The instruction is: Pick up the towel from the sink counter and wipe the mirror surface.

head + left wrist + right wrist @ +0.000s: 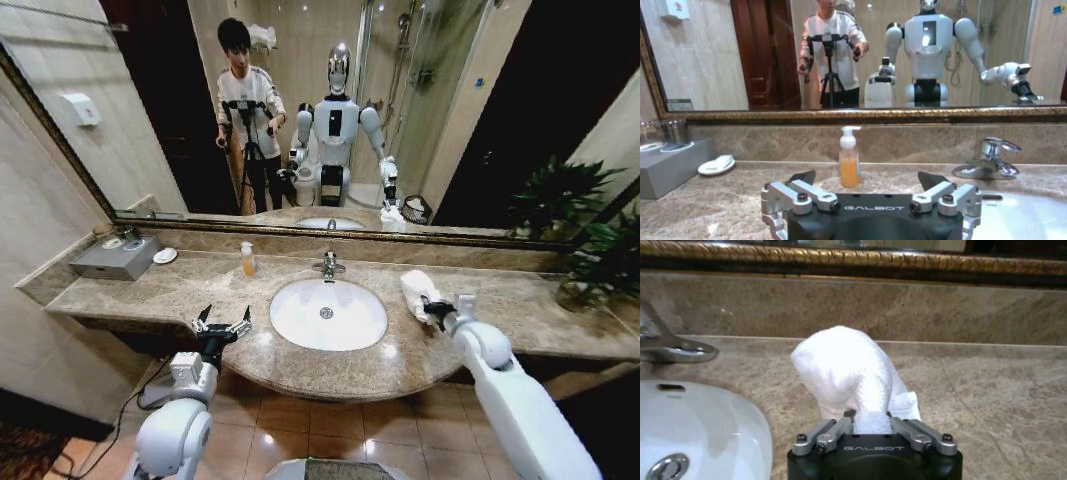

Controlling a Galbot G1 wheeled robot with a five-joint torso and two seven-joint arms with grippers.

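Note:
The white towel [417, 288] [843, 369] lies bunched on the marble sink counter [180, 285] [987, 390], just right of the oval basin [296, 300]. My right gripper [437, 311] [871, 421] is shut on the towel's near end, low over the counter. My left gripper [222, 324] [868, 179] hovers open over the counter's front edge, left of the basin, with nothing between its fingers. The wide mirror [480, 110] [740, 50] covers the wall behind the counter; its gold frame [840, 257] runs just past the towel.
A chrome tap [328, 266] [987, 160] stands behind the basin. A soap bottle [247, 259] [849, 160], a white dish [165, 256] and a grey box [115, 258] sit at the back left. A potted plant [600, 250] stands at the far right.

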